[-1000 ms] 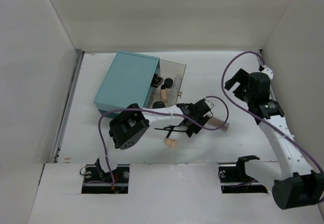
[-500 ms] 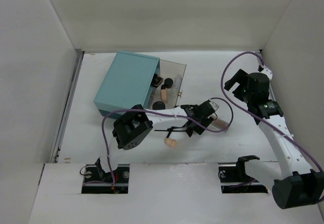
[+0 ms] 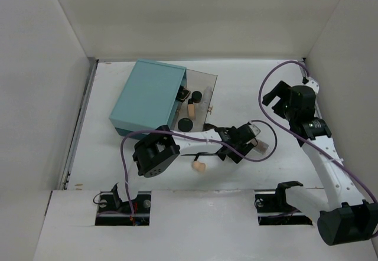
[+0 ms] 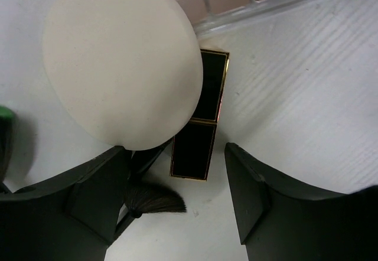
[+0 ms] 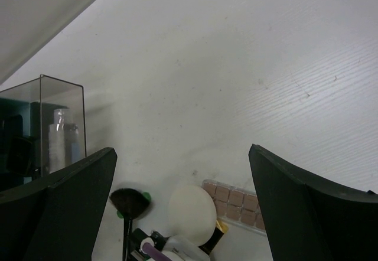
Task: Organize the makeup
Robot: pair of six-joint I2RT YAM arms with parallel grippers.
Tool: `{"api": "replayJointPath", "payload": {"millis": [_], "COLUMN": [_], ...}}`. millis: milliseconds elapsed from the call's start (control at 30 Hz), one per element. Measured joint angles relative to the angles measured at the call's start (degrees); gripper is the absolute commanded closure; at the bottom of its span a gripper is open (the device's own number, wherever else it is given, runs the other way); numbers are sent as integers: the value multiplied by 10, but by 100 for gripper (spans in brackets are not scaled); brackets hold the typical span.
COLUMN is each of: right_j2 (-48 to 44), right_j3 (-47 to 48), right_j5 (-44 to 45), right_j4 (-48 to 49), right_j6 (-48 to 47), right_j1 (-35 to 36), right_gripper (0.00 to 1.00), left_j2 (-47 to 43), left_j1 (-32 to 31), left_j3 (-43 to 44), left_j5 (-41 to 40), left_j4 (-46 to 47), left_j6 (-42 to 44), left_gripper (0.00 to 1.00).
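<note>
Plainly, the left gripper [image 4: 175, 175] was held partly open, the round white puff [image 4: 121, 60] by one finger [image 4: 88, 202] and the slim black gold-edged case [image 4: 201, 116] laid lengthwise between both; the right gripper [image 5: 183, 160], wide open, was held well apart.

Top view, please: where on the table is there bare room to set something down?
Bare: table between clear case and right gripper, and left front, before the teal box. Crowded: around the left gripper, by palette, brush and sponge.
</note>
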Motion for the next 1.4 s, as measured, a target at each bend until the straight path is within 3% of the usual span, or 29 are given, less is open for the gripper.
{"api": "replayJointPath", "payload": {"millis": [600,1133,1233,1400], "right_j2": [-44,-58,-57,-57], "right_j3": [-28,-30,-34,-36], "right_j5": [-1,-1,-1,-1], "right_j4": [0,0,0,0], "right_j6": [10,12,12,12], "right_j1": [-14,-46,-47,-47], "right_gripper": [0,0,0,0], "left_j2": [-44,26,29,29], "left_j1": [-37,-38,-38,-37], "left_j3": [-1,47,48,49], "left_j5": [0,17,17,16], "left_j4": [-2,-8,-9,-12], "left_j6": [2,2,1,-2], "left_gripper": [38,44,51,78]}}
